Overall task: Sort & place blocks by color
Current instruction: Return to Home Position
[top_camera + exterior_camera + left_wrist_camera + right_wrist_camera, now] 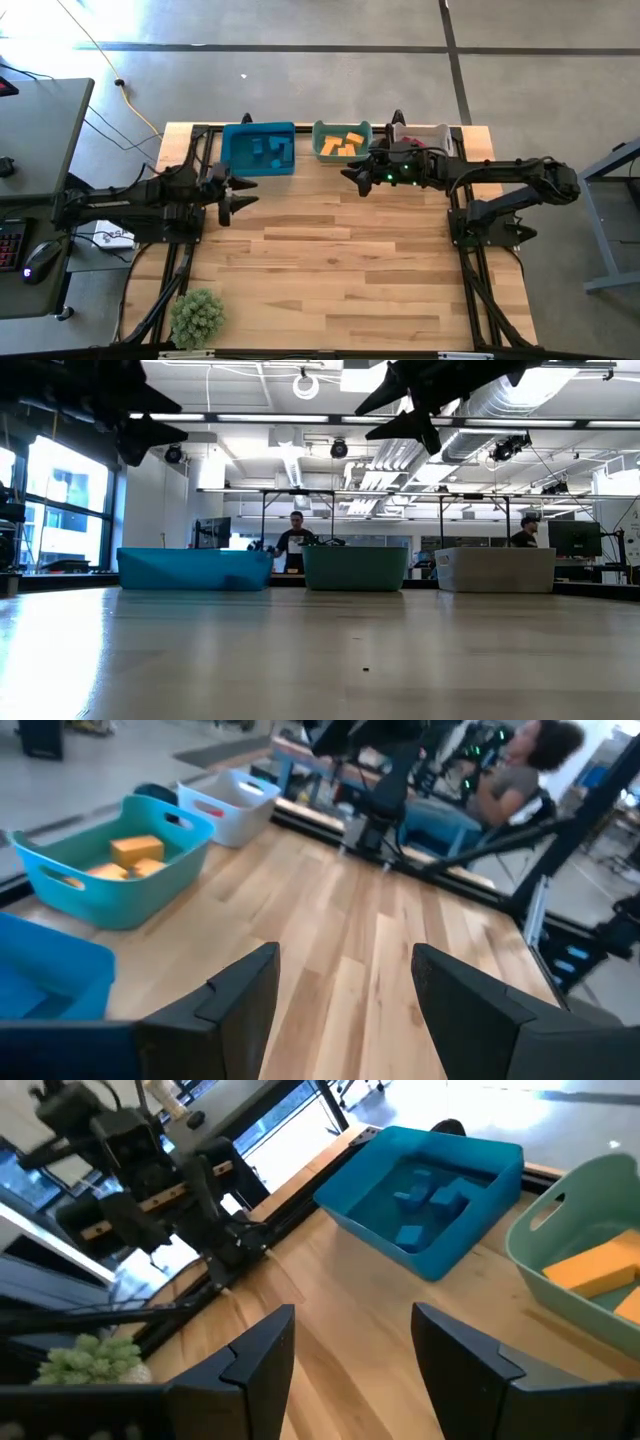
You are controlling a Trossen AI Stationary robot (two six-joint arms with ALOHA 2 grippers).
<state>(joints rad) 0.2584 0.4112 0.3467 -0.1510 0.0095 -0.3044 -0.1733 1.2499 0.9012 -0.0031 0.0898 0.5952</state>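
Three bins stand in a row along the table's far edge. The blue bin point(259, 148) holds blue blocks point(430, 1195). The teal bin point(343, 141) holds orange blocks point(135, 850). The white bin point(232, 805) shows a bit of red inside and is partly hidden under my right arm in the high view. My left gripper point(243, 193) hangs open above the table's left side, near the blue bin, with nothing between its fingers. My right gripper point(352, 172) is open and empty, just on the near side of the teal bin, above the table.
Bare wooden tabletop point(340, 270) stretches from the bins to the near edge. A small green plant point(197, 316) stands at the near left corner. A desk with a keyboard and mouse point(40, 262) is left of the table. A person point(520, 770) sits beyond the table's right side.
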